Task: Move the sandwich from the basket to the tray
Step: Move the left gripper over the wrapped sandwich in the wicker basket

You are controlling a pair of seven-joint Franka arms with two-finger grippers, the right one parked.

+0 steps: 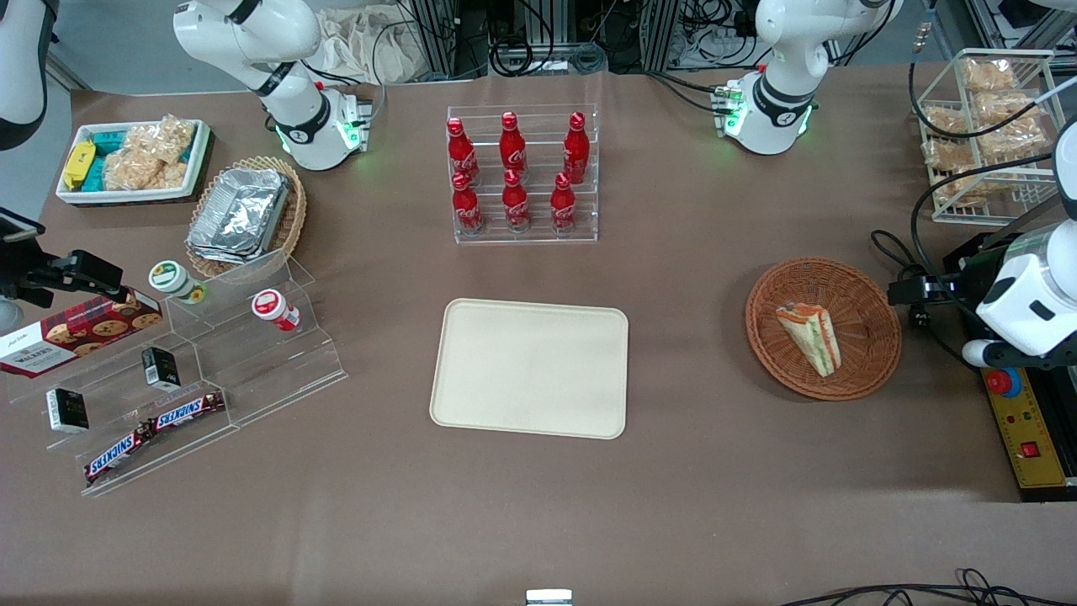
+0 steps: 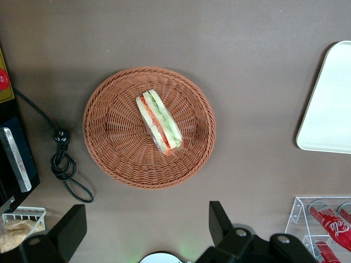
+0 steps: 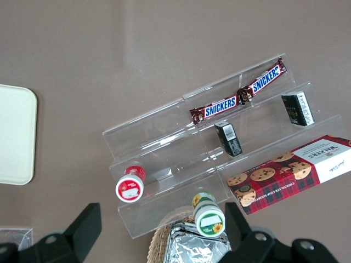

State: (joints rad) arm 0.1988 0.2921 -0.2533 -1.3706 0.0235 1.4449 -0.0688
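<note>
High above the brown counter (image 1: 673, 471), my end effector (image 2: 148, 227) hangs with its two black fingers (image 2: 219, 219) spread wide and nothing between them, well clear of everything below. Directly beneath it sits the round, shallow, reddish-brown woven wicker basket (image 2: 109, 142), and in the middle of that basket lies the small triangular wedge of white bread with orange and green filling layers, the clear-wrapped sandwich (image 2: 159, 121), resting on one flat side with its striped cut edge facing up. Toward the parked arm's end of the counter from the basket, well apart from it, is the flat cream-beige rectangular plastic tray (image 1: 528, 368), with nothing on it. I judge the step in hand to be the approach and grasp. To do it well, I should turn my wrist so the fingers close across the short width of the wedge, one pad on each bread face, then descend straight over its middle. I must stop short of the weave, and squeeze gently, since soft bread crushes and slippery wrap may slide.
</note>
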